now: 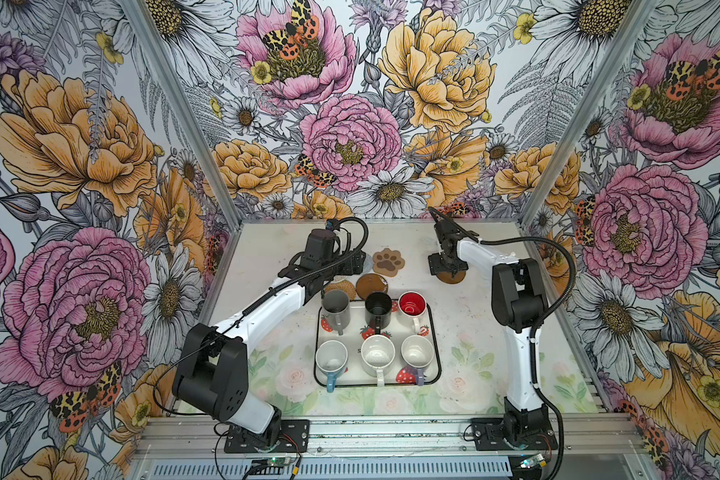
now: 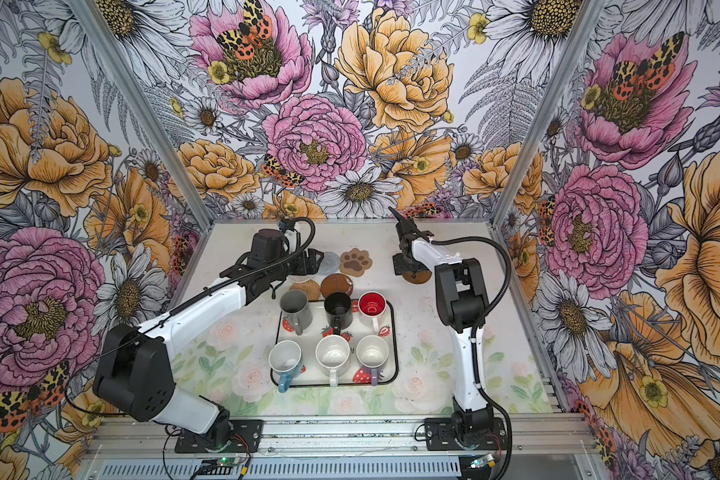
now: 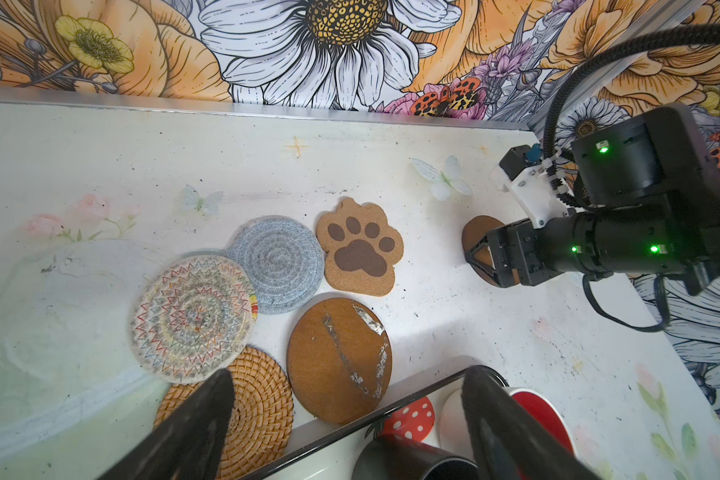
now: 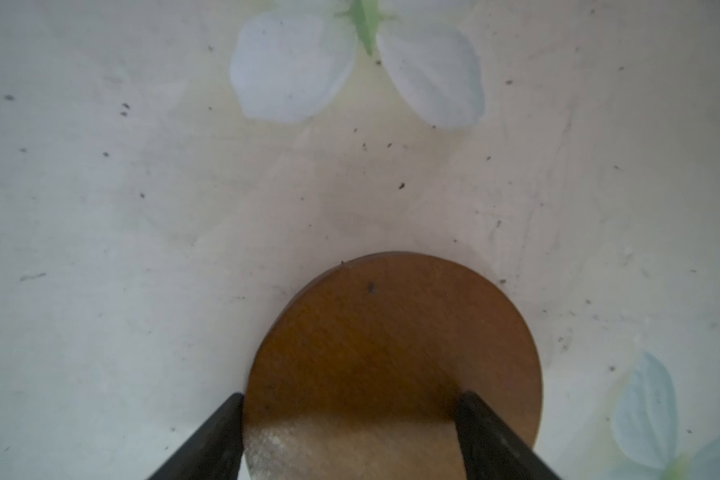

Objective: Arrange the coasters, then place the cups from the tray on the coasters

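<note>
While the tray point(image 1: 392, 376), carrying all six cups point(image 1: 377, 353), sits in the middle, we see the right gripper point(image 4: 350, 395), jaws spread and empty, directly above a plain brown disc point(image 4: 391, 324) lying flat, well apart from the other coasters point(image 3: 275, 262). The left gripper point(image 3: 350, 372), also spread, hovers over those; we judge the right arm nearer to the round disc.
</note>
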`<state>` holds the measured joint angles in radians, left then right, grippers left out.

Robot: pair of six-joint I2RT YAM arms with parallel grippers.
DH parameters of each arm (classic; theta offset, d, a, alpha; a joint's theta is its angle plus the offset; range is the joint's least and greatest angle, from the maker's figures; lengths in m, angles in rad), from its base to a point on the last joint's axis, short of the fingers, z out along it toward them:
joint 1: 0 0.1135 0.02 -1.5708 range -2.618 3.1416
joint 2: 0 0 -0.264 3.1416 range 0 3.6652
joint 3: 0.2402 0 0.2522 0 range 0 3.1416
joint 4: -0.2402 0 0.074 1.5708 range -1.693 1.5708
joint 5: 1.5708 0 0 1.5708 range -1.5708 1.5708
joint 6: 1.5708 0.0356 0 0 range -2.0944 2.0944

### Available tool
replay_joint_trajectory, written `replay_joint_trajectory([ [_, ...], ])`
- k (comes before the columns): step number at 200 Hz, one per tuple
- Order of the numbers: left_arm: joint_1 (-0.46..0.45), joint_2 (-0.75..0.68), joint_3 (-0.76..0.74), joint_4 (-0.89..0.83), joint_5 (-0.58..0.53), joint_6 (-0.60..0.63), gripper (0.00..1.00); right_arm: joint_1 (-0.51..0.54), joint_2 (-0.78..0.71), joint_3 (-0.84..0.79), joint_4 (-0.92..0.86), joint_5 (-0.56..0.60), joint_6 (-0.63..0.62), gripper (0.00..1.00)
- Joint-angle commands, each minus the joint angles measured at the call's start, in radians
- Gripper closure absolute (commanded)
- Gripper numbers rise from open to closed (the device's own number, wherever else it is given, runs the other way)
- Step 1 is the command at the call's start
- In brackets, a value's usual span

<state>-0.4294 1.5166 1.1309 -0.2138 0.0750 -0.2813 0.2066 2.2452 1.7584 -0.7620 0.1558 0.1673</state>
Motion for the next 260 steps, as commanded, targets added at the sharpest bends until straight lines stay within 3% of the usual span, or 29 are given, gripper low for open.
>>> replay_joint_trajectory([
  [1, -0.008, 0.001, 0.032, -0.005, -0.020, 0.020, 0.13, -0.018, -0.009, -0.035, -0.046, -0.032, 0.020, 0.20],
  [194, -0.015, 0.008, 0.040, -0.008, -0.014, 0.018, 0.13, -0.071, -0.115, 0.005, -0.048, -0.110, 0.009, 0.19],
  [260, -0.015, 0.026, 0.043, -0.009, -0.016, 0.008, 0.14, 0.002, -0.179, 0.025, -0.048, -0.215, 0.043, 0.20],
])
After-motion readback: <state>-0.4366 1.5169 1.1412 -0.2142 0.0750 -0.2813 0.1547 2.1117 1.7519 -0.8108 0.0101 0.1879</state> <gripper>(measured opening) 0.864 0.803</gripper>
